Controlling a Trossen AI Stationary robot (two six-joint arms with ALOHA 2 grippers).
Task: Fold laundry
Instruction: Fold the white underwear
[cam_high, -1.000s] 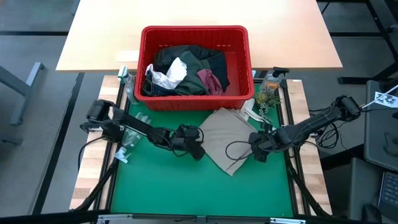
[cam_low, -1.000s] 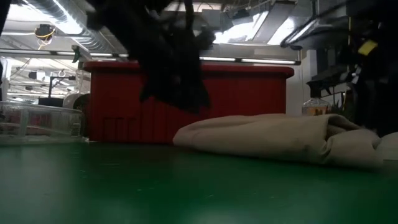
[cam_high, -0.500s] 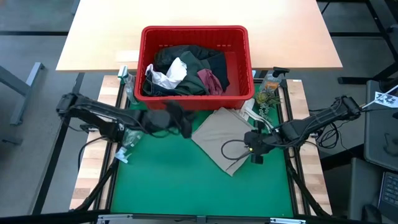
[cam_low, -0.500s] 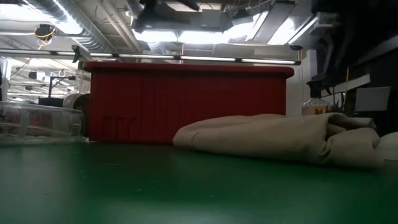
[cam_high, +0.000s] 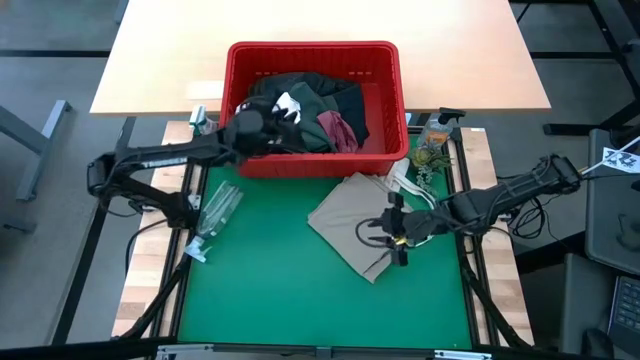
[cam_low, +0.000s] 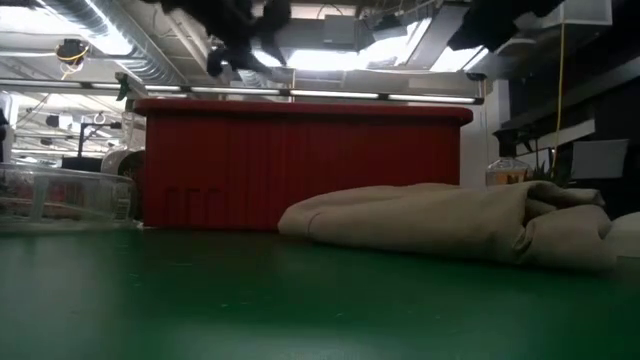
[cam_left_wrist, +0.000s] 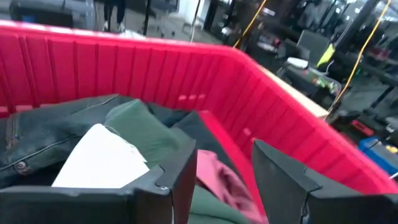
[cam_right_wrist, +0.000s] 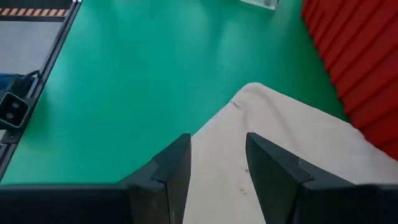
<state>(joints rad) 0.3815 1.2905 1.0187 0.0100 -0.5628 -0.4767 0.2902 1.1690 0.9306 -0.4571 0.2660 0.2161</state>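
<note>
The red basket (cam_high: 312, 46) at the mat's far edge holds a heap of laundry (cam_high: 325, 112): denim jeans (cam_left_wrist: 43, 134), a white piece (cam_left_wrist: 102, 158), an olive-green shirt (cam_left_wrist: 140, 121) and a maroon piece (cam_left_wrist: 217, 177). My left gripper (cam_high: 272, 118) hovers open over the heap's left part (cam_left_wrist: 224, 180), touching nothing. A folded tan top (cam_high: 355, 215) lies flat on the green mat in front of the basket's right corner (cam_low: 440, 220). My right gripper (cam_high: 396, 236) hangs open above the top's right part (cam_right_wrist: 217, 165), clear of it.
A clear plastic bottle (cam_high: 215, 208) lies at the mat's left edge. Small bottles (cam_high: 435, 140) stand at the far right corner, beside the basket. The mat's near half (cam_high: 300, 300) is bare green. A pale wooden table (cam_high: 150, 60) lies beyond the basket.
My left gripper has swung up from the middle of the mat toward the far edge and now stands over the basket's left part. My right gripper has risen off the tan top and tipped nearer to level. The tan top has stayed where it was.
</note>
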